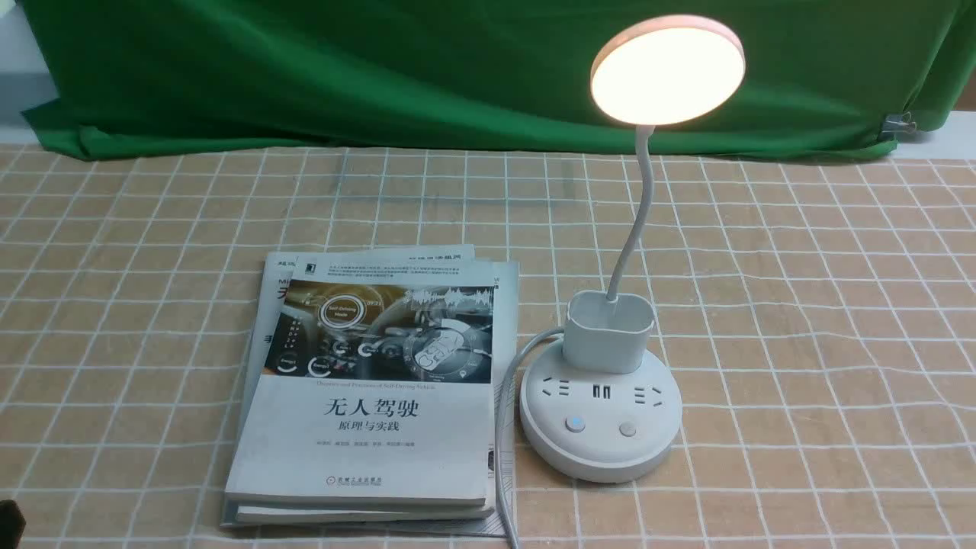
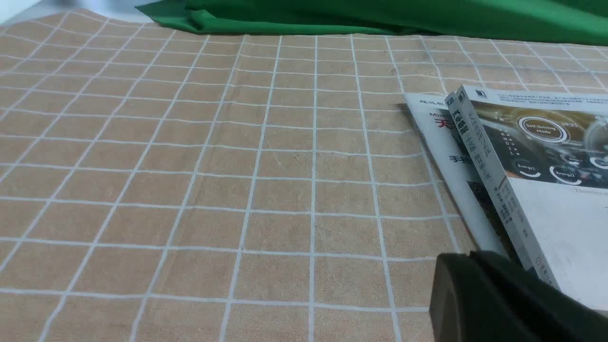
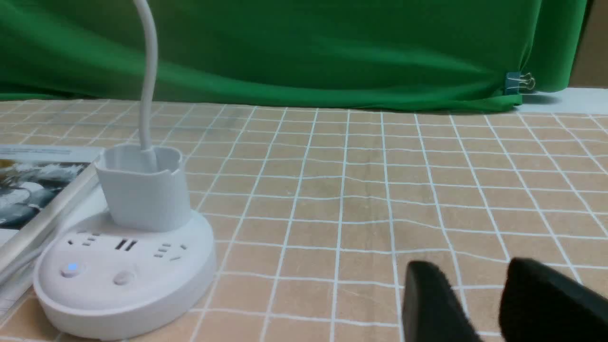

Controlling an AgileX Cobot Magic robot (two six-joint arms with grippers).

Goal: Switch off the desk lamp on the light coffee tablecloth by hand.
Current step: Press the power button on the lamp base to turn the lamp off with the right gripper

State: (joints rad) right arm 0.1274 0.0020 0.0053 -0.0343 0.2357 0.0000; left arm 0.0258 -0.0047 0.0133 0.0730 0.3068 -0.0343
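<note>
The white desk lamp (image 1: 600, 423) stands lit on the light coffee tablecloth (image 1: 801, 305); its disc head (image 1: 667, 69) glows. On the round base, one button (image 1: 576, 424) shines blue and the other button (image 1: 627, 429) is dark. In the right wrist view, my right gripper (image 3: 470, 268) is open and empty, well above the cloth. It is off to the side of the lamp base (image 3: 123, 275) and apart from it. My left gripper (image 2: 468, 256) is shut with nothing in it, beside the books (image 2: 532, 190). Only a black corner of the left arm (image 1: 8, 522) shows in the front view.
A stack of books (image 1: 374, 396) lies just left of the lamp, with the lamp's white cable (image 1: 503, 427) running along its edge. A green cloth (image 1: 381, 69) hangs across the back, held by a binder clip (image 1: 900, 122) at the far right.
</note>
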